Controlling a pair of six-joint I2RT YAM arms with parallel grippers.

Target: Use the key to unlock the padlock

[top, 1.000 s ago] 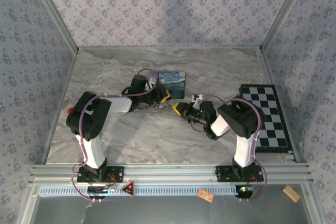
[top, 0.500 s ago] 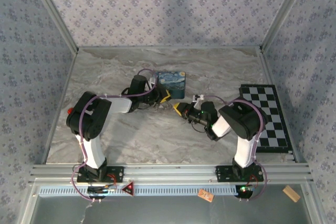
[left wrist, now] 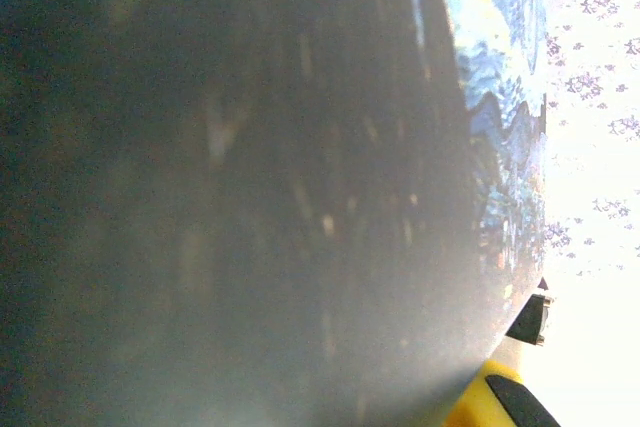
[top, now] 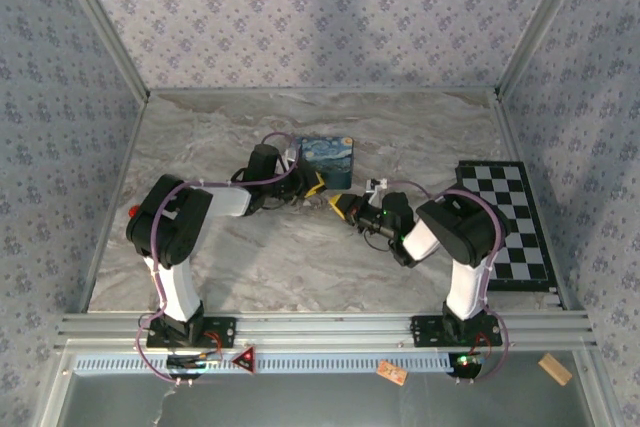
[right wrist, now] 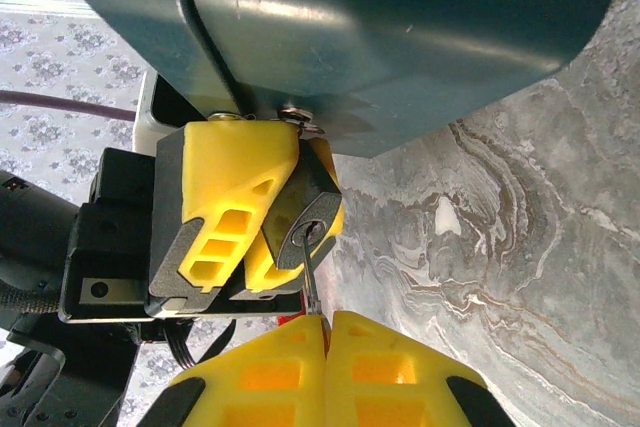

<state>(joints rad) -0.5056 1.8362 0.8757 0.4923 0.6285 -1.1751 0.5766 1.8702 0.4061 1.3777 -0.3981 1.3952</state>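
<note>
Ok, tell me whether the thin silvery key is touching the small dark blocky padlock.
Touching. In the right wrist view the thin silvery key runs from the right gripper straight into the keyhole of the small dark blocky padlock.

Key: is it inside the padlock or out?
In, it seems. The key runs from the shut right gripper up into the keyhole of the padlock, which is clamped in the left gripper.

Your right claw (right wrist: 327,325) has its yellow fingers pressed together on a thin key (right wrist: 312,287), whose shaft reaches the keyhole of the padlock (right wrist: 303,231). To its left, the left claw (right wrist: 282,203) clamps that dark padlock (silvery loop toward the blue box (right wrist: 400,37)) above the marbled desk (right wrist: 500,247).
</note>
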